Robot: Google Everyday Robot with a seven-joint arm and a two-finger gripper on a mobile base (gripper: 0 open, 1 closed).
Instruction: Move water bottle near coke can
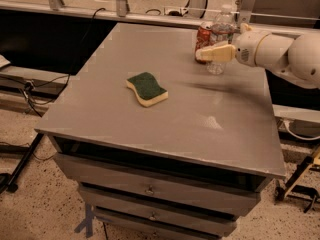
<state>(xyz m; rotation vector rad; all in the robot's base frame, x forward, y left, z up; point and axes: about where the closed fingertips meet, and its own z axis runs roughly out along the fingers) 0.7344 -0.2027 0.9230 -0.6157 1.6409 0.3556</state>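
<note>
The water bottle (221, 30), clear with a white cap, stands upright at the far right of the grey table (150, 129). The red coke can (202, 36) stands right beside it on its left, nearly touching. My gripper (216, 53) reaches in from the right on a white arm and is open around the bottle's lower body. One cream finger (212, 53) crosses in front of the bottle and partly covers the can's lower edge. The bottle's base is at the table top.
A green-and-yellow sponge (146, 89) lies near the table's middle, left of the gripper. Drawers sit below the table's front edge. A railing and cables run behind the far edge. A metal stand (300, 184) is on the floor at the right.
</note>
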